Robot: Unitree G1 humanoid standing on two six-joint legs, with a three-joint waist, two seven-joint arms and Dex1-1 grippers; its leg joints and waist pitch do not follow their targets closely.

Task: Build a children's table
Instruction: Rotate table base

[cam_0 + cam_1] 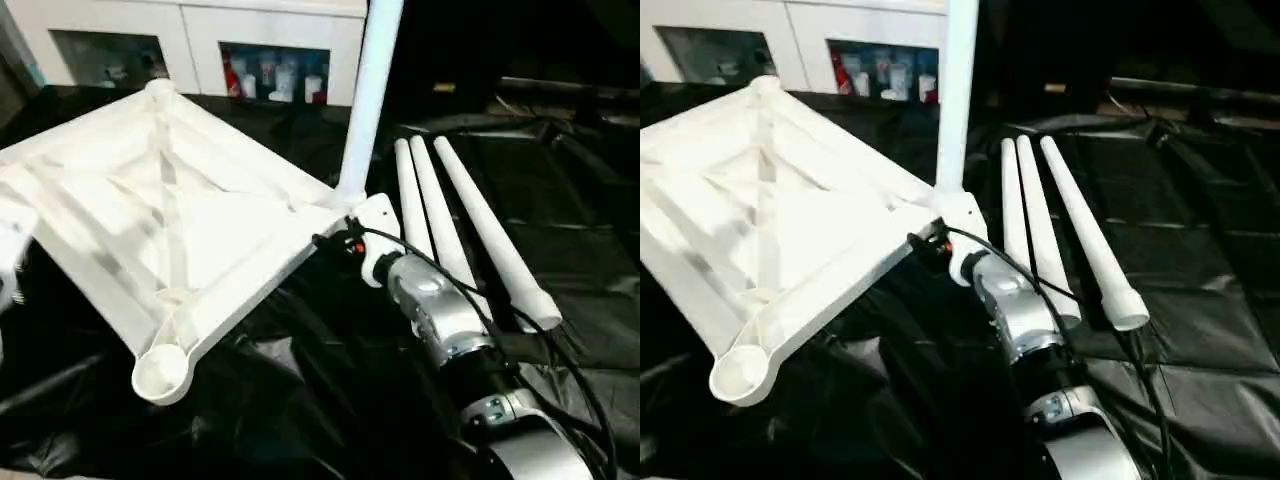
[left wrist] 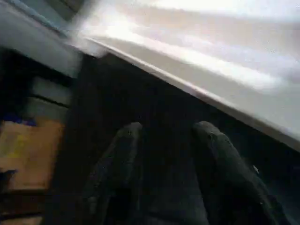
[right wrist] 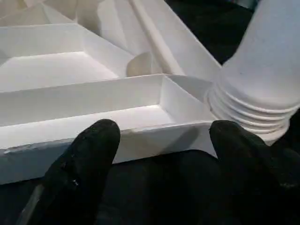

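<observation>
The right gripper [image 3: 164,136] stood wide open against the rim of the upturned tabletop [image 1: 150,220] on the black sheet [image 1: 330,400], beside its upright leg [image 1: 368,90] (three loose legs [image 1: 450,220] nearby); the left gripper [image 2: 166,140] hung partly open, empty.

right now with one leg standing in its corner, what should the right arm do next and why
Probably stay at the tabletop's rim while the left arm comes to the tabletop. One leg is already upright in the tabletop, the near socket is empty, and the right tool is open, holding nothing.
</observation>
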